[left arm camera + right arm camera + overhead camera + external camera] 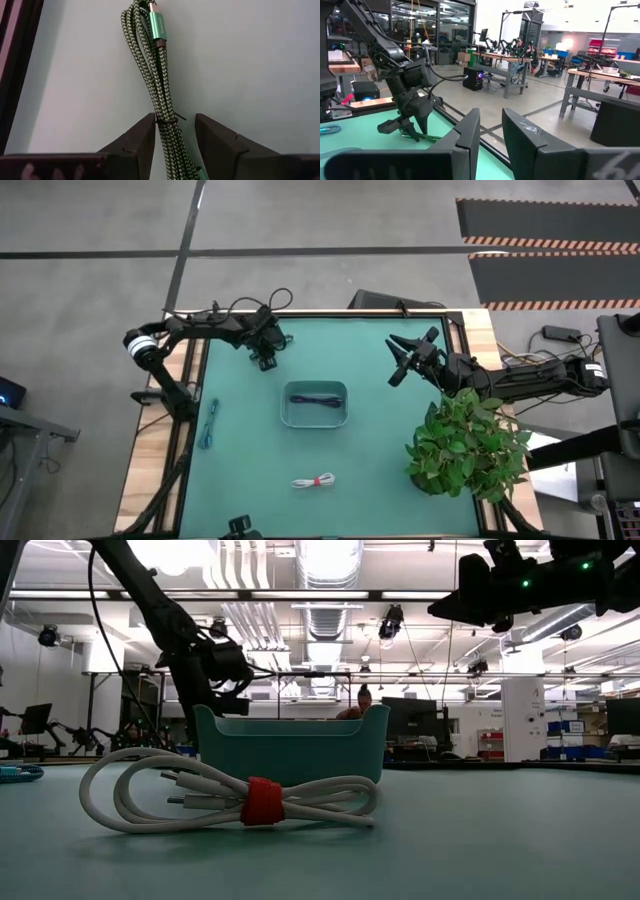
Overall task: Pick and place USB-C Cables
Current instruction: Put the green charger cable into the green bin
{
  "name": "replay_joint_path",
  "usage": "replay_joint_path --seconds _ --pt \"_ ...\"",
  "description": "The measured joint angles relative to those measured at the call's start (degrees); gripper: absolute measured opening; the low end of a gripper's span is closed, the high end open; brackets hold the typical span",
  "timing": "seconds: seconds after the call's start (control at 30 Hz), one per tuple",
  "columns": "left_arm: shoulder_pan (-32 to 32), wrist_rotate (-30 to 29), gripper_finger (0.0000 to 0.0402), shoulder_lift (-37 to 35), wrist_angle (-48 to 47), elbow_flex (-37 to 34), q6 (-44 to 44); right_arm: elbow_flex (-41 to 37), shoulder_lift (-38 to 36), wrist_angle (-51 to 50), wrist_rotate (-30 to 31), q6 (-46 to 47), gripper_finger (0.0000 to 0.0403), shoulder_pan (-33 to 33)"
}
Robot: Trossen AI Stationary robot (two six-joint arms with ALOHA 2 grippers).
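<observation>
A green braided USB-C cable (160,95) lies on the teal mat near its far left corner, its metal plug (159,27) pointing away from my left gripper. My left gripper (175,117) slants down over it, open, one finger on each side of the bundle near its thin tie. A dark blue cable (316,400) lies in the pale tray (290,418). A teal cable (208,425) lies near the left edge and a white cable with a red tie (314,481) near the front. My right gripper (398,360) hovers high at the right, open and with nothing in it. My left gripper's fingers straddle the green cable bundle at its tie (166,120), slanting down from above and lying across the cable. One finger (142,137) stands right against the bundle; I cannot tell whether it touches. The cable lies flat on the mat.
A leafy potted plant (465,445) stands at the mat's right front corner, under the right arm. The tray sits in the middle of the mat. Black robot wires run along the far left edge (235,315).
</observation>
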Motion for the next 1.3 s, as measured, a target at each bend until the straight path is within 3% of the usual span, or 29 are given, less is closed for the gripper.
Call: replay_joint_path --seconds 0.33,0.7,1.13,1.3 --pt "0.0 -0.6 0.0118 0.0 0.0 0.0 0.0 0.0 0.0 0.0 0.0 0.0 0.0073 0.0" --pt "0.1 -1.7 0.0024 0.0 -0.1 0.0 -0.2 0.0 0.0 0.0 0.0 0.0 0.0073 0.0" --pt "0.0 -2.4 0.0015 -0.2 -0.2 0.0 -1.4 0.0 0.0 -0.1 0.0 0.0 0.0073 0.0" --pt "-1.7 -4.3 0.0014 -1.6 -5.1 1.5 -3.0 0.0 0.0 -0.1 0.0 0.0 0.0072 0.0"
